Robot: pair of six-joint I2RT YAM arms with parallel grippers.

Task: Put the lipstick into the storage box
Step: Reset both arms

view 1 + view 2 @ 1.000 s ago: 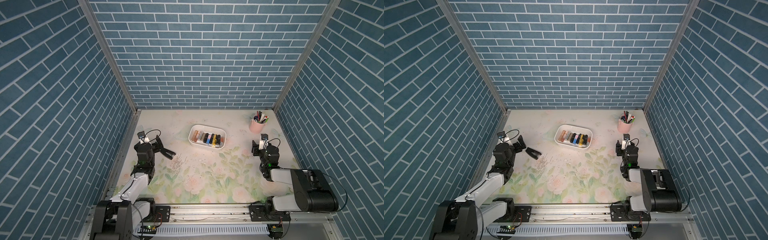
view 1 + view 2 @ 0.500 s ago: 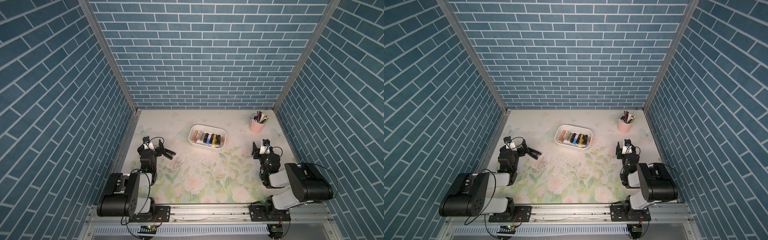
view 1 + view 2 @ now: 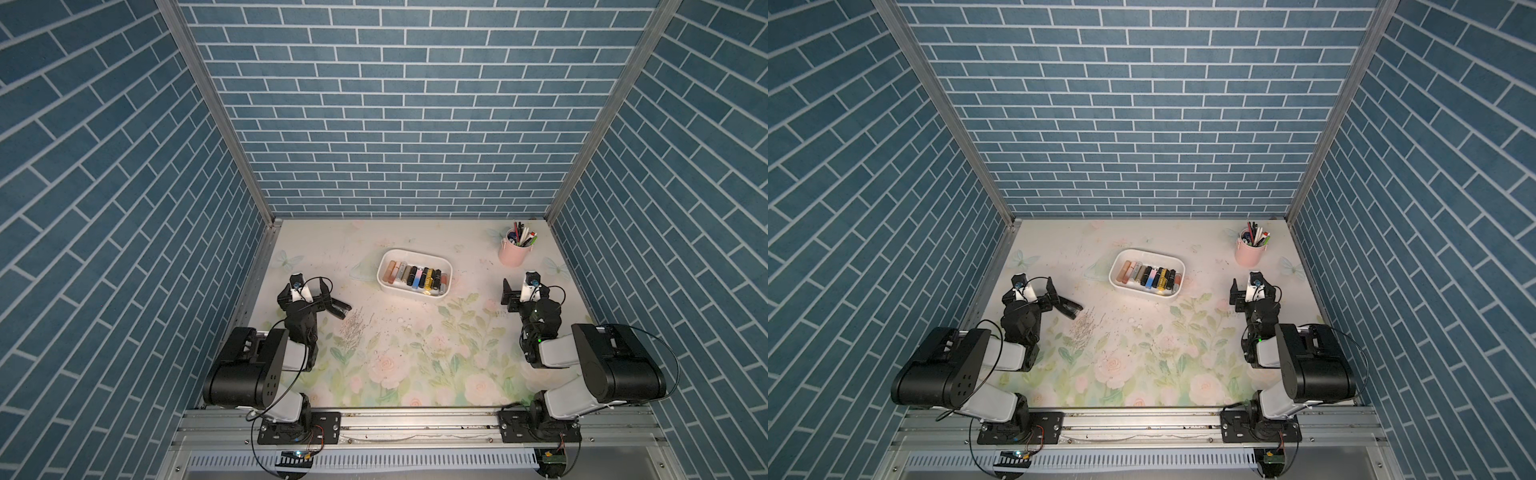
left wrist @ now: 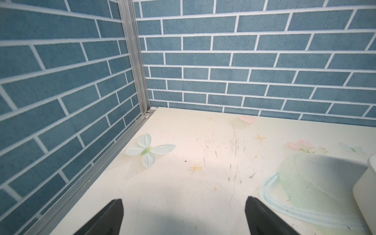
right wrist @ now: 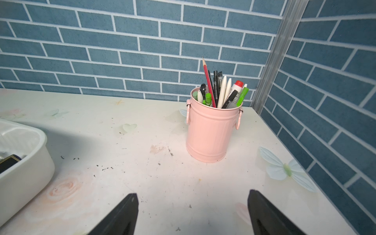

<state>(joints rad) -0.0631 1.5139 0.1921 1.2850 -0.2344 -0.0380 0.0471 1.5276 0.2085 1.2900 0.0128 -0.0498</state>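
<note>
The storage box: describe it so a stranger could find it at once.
On the floral table, look mid-width toward the back wall. The storage box is the white shallow tub holding a row of lipsticks, unlike the tall pink pen cup.

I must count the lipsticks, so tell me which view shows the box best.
A top view: both top views look down into the whole box, its row of lipsticks uncovered. The right wrist view catches only one end; the left wrist view only an outer corner.
</note>
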